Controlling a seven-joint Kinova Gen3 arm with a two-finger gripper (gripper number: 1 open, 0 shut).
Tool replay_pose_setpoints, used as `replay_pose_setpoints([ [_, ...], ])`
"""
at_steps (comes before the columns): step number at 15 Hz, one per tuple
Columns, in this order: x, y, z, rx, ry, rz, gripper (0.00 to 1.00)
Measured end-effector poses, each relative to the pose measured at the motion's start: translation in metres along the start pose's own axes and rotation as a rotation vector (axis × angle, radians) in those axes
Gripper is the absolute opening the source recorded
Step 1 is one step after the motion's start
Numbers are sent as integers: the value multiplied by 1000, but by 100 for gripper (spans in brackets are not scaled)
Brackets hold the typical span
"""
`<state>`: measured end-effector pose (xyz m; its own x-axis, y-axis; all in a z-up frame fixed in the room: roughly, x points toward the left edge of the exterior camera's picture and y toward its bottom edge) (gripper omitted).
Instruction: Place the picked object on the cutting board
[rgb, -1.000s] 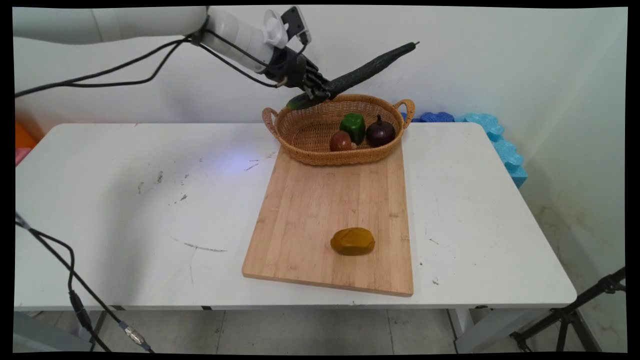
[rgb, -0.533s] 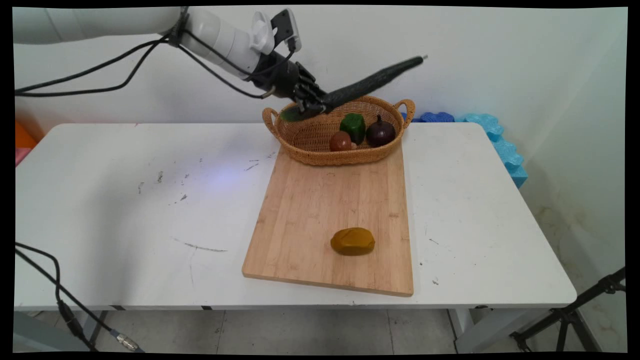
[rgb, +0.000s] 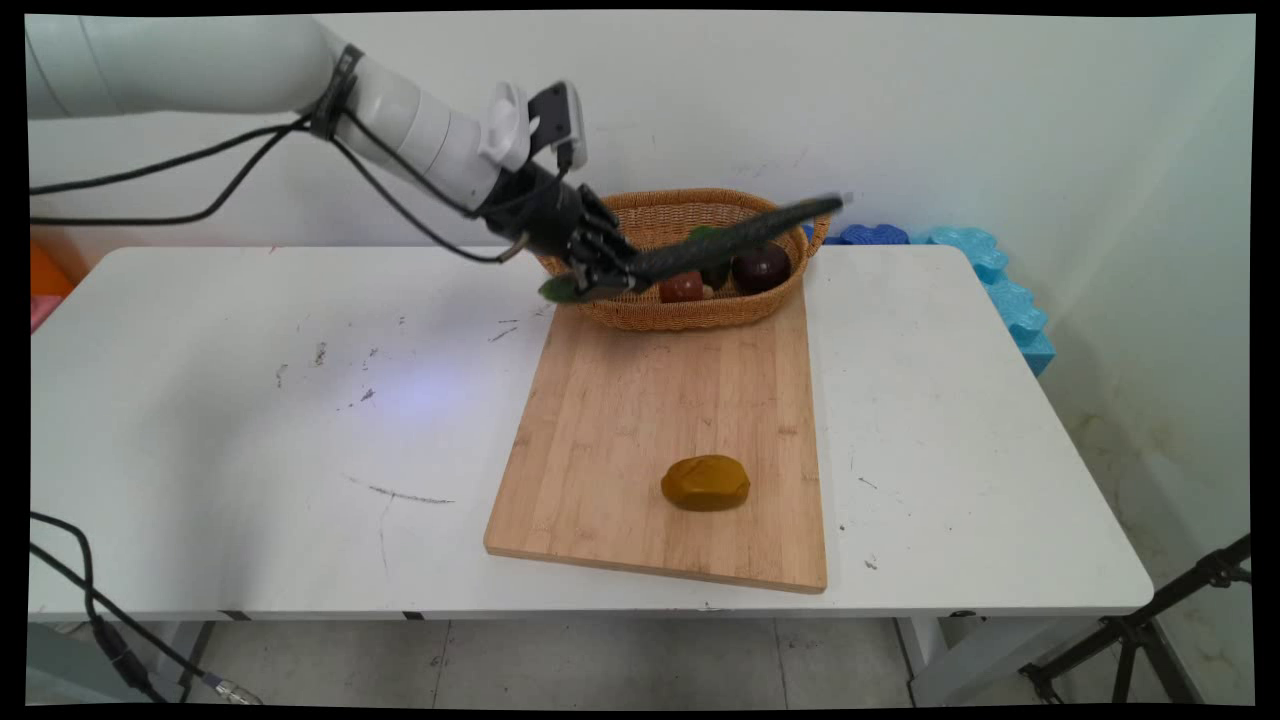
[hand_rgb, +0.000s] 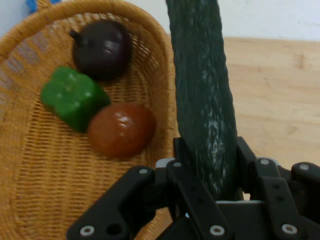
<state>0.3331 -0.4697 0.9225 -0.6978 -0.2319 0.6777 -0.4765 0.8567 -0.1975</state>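
A yellow-brown lump (rgb: 705, 482) lies on the near end of the cutting board (rgb: 640, 420) on the tabletop (rgb: 250, 420). Farther back, the tool (rgb: 612, 279), clamped on a long cucumber (rgb: 735, 232), has moved level toward the front of the wicker basket (rgb: 650, 310). Only the hand view shows the basket's green pepper (hand_rgb: 72, 97), brown-red piece (hand_rgb: 121, 129) and dark purple onion (hand_rgb: 102, 47) clearly.
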Motion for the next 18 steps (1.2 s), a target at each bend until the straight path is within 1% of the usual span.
replay_pose_setpoints([
  [5, -18, 28, 17, -36, -51, -8, 0],
  [8, -28, 40, 31, -50, -80, -11, 0],
  [12, -39, 49, 51, -64, -108, -6, 0],
  [18, -50, 53, 71, -73, -131, 9, 0],
])
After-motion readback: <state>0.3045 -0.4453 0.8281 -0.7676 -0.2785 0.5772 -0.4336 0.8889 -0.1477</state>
